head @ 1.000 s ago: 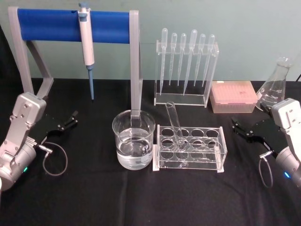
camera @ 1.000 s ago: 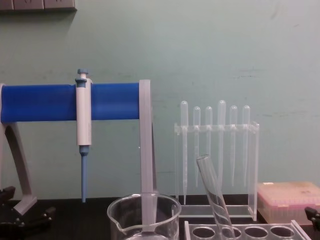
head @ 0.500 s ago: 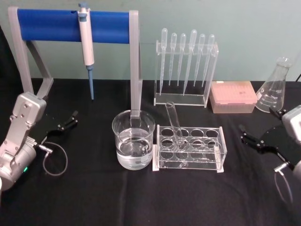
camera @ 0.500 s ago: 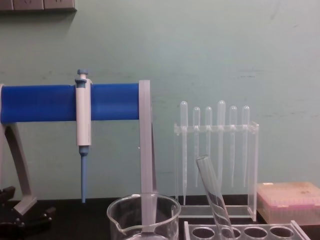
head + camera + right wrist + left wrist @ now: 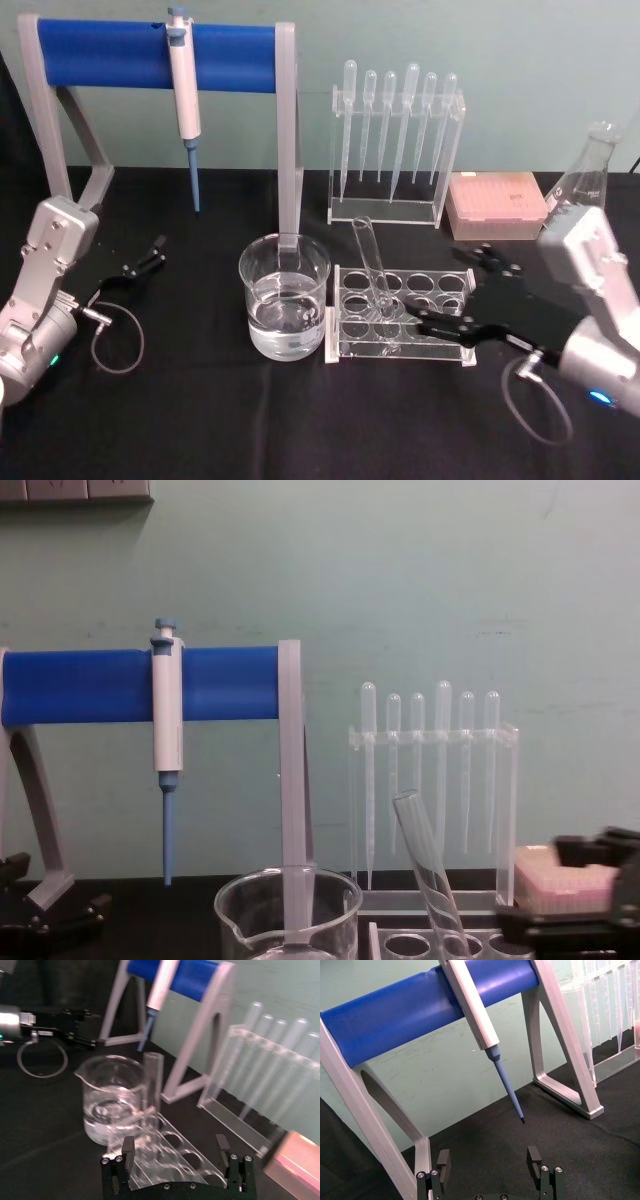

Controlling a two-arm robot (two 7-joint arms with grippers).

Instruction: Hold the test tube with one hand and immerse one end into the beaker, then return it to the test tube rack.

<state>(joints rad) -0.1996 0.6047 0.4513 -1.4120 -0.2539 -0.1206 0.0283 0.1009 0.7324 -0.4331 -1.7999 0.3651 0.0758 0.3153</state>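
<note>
The test tube (image 5: 372, 265) is a clear glass cylinder leaning in the clear holed rack (image 5: 455, 300), its open top tilted toward the back left. It also appears in the chest view (image 5: 425, 865) and the right wrist view (image 5: 152, 1085). The beaker (image 5: 285, 295), partly filled with clear liquid, stands just left of the rack. My right gripper (image 5: 462, 292) is open at the rack's right end, fingers pointing toward the tube, a short way from it and holding nothing (image 5: 175, 1152). My left gripper (image 5: 148, 258) rests open at the far left of the table (image 5: 489, 1160).
A blue-barred stand (image 5: 155, 55) with a hanging pipettor (image 5: 183, 95) spans the back left. A rack of plastic pipettes (image 5: 395, 140), a pink tip box (image 5: 497, 205) and a conical flask (image 5: 590, 165) line the back right. Black cloth covers the table.
My right arm has swung in from the table's right edge toward the rack, and its open gripper now sits beside the rack's right end. The left arm, tube and beaker have not moved.
</note>
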